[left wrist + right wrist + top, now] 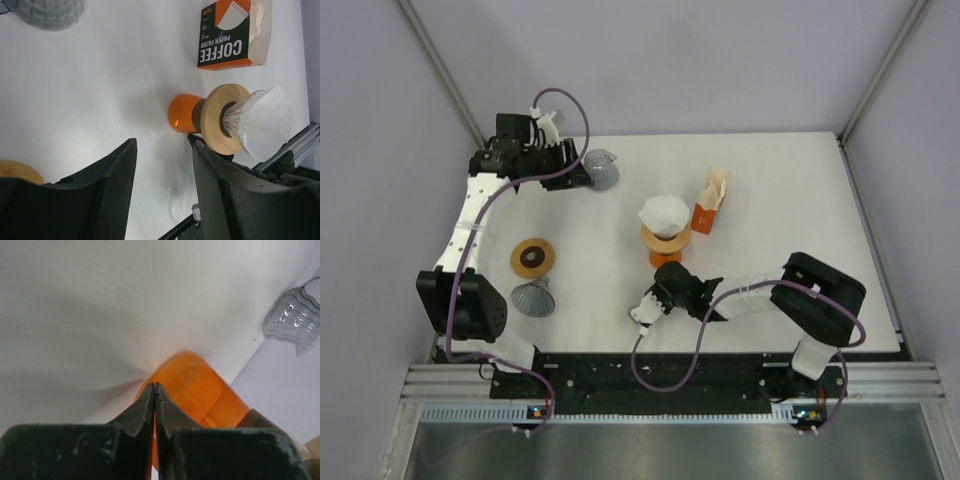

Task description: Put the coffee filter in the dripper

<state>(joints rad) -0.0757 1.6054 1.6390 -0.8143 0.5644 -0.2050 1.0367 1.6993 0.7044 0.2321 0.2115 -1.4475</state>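
Since the white paper coffee filter (267,120) sits open-mouthed inside the clear glass dripper with a round wooden collar (239,117), which stands on an orange rounded base (182,113) near the middle of the table, I judge that the placing itself is done and only a push of the base toward the back is left. The right gripper (154,392) is clenched on nothing, its fingertips pressed together just beside the orange base. The next move calls for pushing that base away from the near edge. The left gripper (162,144) is released, jaws half open, far at the back left near a second clear ribbed dripper (603,168). An orange and black box of paper filters (712,203) stands just beside the filled dripper. The white matte table (770,180) is enclosed by pale lilac walls and grey metal posts.
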